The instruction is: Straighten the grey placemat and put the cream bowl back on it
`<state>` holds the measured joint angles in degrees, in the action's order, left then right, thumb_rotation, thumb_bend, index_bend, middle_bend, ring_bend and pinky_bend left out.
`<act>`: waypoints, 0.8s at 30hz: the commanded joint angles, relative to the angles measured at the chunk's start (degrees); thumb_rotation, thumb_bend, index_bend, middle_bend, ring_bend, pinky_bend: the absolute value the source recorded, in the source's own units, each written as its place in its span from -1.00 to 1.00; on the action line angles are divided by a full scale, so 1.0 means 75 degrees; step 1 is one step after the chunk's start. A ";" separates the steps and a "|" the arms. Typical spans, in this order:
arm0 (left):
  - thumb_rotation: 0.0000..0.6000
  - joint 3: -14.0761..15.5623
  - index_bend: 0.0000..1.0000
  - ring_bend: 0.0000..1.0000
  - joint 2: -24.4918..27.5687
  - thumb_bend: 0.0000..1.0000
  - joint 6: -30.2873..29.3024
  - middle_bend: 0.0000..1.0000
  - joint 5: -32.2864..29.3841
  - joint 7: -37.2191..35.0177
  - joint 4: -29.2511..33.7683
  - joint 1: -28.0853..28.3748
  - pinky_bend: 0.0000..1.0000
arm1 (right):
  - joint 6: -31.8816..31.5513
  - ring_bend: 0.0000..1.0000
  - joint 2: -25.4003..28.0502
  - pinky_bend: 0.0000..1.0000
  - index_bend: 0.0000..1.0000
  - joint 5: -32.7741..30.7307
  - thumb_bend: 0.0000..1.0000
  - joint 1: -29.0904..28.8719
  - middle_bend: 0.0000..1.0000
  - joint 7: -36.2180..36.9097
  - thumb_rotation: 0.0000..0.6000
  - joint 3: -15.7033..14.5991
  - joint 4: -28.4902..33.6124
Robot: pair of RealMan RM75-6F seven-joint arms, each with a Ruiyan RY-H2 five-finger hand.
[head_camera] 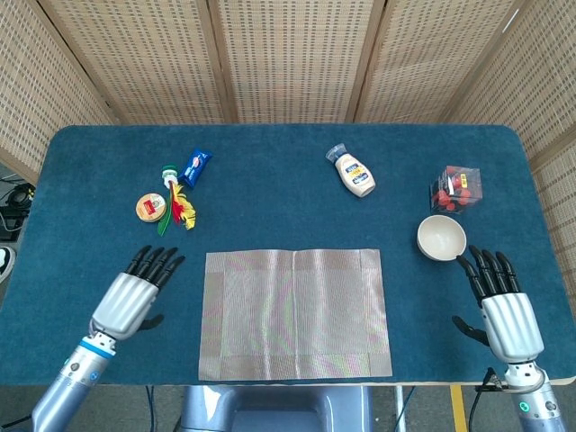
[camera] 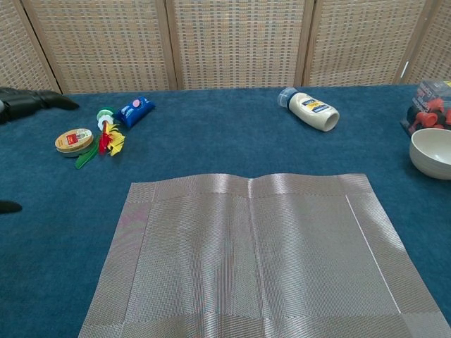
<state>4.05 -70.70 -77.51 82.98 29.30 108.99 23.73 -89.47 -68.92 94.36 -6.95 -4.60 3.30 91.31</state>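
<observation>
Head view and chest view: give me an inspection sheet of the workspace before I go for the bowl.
Surface: blue table, cloth-covered.
Job's things: grey placemat flat and square to the near edge; cream bowl off the mat, to its right, upright.
Clutter: white bottle lying down; clear box of red parts; round tin, blue packet and red-yellow toy far left.
Hands: left hand open, left of the mat; right hand open, just near of the bowl.
Cables: some past the table's left edge.
Surroundings: wicker screens behind.
</observation>
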 commanded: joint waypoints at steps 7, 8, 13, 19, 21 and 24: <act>1.00 -0.0462 -1.00 -1.00 0.0473 -1.00 -0.1617 -1.00 -0.0278 -0.0481 0.0135 -0.1164 -1.00 | 0.2150 -1.00 0.0048 -1.00 -0.70 -0.1807 -1.00 -0.0894 -1.00 -0.0063 1.00 0.0607 -0.0440; 1.00 -0.0496 -1.00 -1.00 0.0523 -1.00 -0.1633 -1.00 -0.0328 -0.0542 0.0148 -0.1202 -1.00 | 0.2326 -1.00 0.0025 -1.00 -0.69 -0.1976 -1.00 -0.0976 -1.00 -0.0089 1.00 0.0662 -0.0510; 1.00 -0.0661 -1.00 -1.00 0.0670 -1.00 -0.1606 -1.00 -0.0477 -0.0857 0.0108 -0.1285 -1.00 | 0.3189 -1.00 -0.0219 -1.00 -0.63 -0.2673 -1.00 -0.1351 -1.00 -0.0171 1.00 0.0802 -0.0947; 1.00 -0.0755 -1.00 -1.00 0.0860 -1.00 -0.1478 -1.00 -0.0450 -0.1121 0.0030 -0.1338 -1.00 | 0.4114 -1.00 -0.0888 -1.00 -0.48 -0.3436 -1.00 -0.1864 -1.00 -0.0266 1.00 0.0968 -0.1877; 1.00 -0.0791 -1.00 -1.00 0.0889 -1.00 -0.1457 -1.00 -0.0451 -0.1181 0.0019 -0.1350 -1.00 | 0.4245 -1.00 -0.1026 -1.00 -0.44 -0.3554 -1.00 -0.1953 -1.00 -0.0290 1.00 0.0990 -0.2024; 1.00 -0.0851 -1.00 -1.00 0.0953 -1.00 -0.1434 -1.00 -0.0440 -0.1322 0.0024 -0.1389 -1.00 | 0.4416 -1.00 -0.1292 -1.00 -0.38 -0.3648 -1.00 -0.2119 -1.00 -0.0485 1.00 0.0952 -0.2337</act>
<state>-2.17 -63.71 -88.34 79.65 19.62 109.16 13.42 -57.01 -77.79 67.46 -22.33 -7.54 10.43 74.63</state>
